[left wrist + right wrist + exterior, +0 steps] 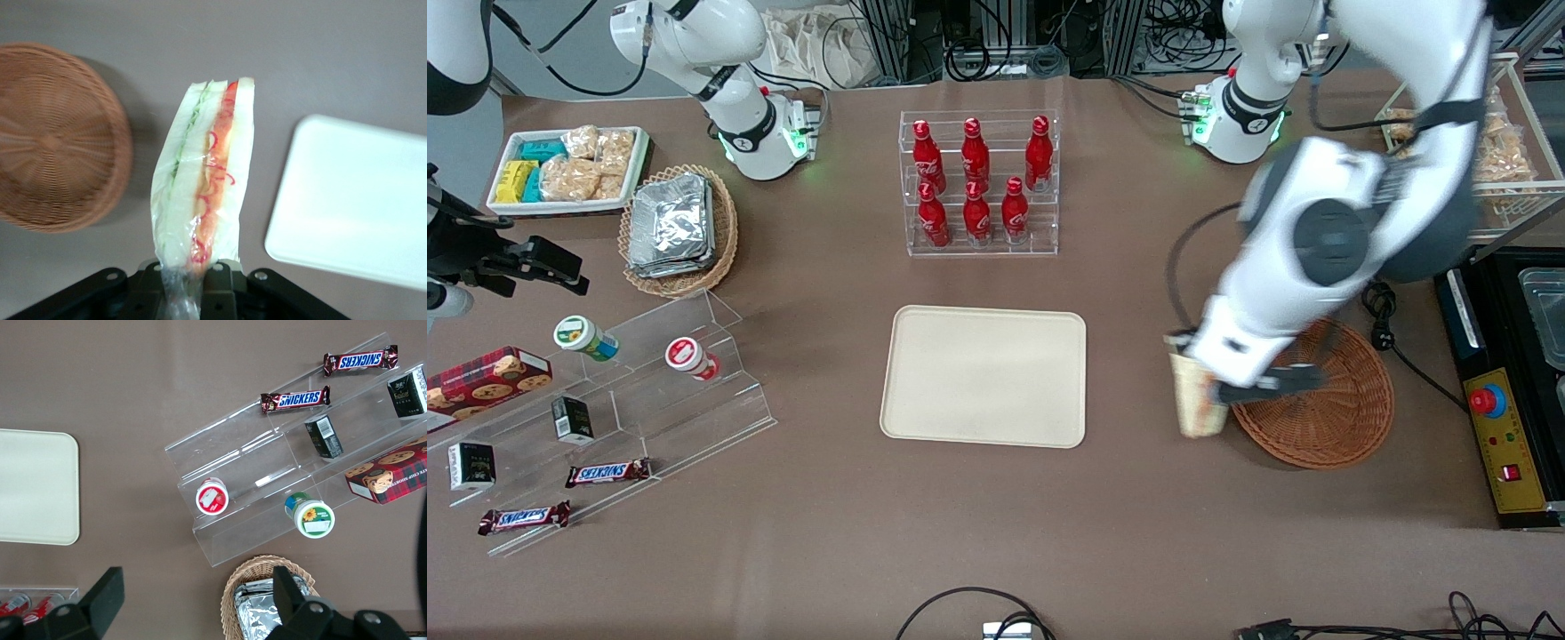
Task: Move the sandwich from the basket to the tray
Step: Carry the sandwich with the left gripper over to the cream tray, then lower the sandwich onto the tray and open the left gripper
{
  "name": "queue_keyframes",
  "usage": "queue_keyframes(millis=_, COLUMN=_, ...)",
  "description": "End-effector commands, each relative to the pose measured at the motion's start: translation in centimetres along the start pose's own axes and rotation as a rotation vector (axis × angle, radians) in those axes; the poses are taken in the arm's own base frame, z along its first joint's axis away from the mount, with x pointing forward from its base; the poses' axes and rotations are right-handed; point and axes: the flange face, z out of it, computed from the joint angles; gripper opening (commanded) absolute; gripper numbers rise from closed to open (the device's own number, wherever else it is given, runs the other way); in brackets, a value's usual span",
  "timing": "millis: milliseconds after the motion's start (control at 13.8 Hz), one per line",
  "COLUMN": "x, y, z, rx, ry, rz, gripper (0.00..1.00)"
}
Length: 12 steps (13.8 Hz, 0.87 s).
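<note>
My gripper [189,280] pinches the wrapped sandwich [203,177] by one end and holds it in the air, just outside the rim of the basket [1325,418], between the basket and the tray [984,375]. I think this is the carrying step: the sandwich is already out of the basket but not yet over the tray. Next I must bring it sideways above the tray, lower it flat, and only then spread the fingers.
</note>
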Motion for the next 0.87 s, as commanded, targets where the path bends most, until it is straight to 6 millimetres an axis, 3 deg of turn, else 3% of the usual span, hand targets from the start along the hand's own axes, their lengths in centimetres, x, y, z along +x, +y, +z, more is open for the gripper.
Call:
queue_keyframes(millis=0, x=-0.2, y=7.8, z=5.7, rx=0.008, ry=-0.02, rz=0.101, gripper=0.0)
queue_keyframes(millis=145, x=-0.4, y=12.1, z=10.6, rx=-0.024, ry=-0.006, rz=0.104, gripper=0.0)
queue_keyframes(millis=361, x=-1.4, y=14.2, z=15.8, rx=0.0, ry=-0.015, rz=0.124, gripper=0.0)
queue_keyframes(millis=434, x=-1.6, y=14.0, z=16.9, rx=0.034, ry=-0.004, rz=0.135, gripper=0.0)
queue_keyframes(millis=795, x=-1.4, y=14.3, z=18.6, rx=0.028, ry=0.016, rz=0.089, gripper=0.0)
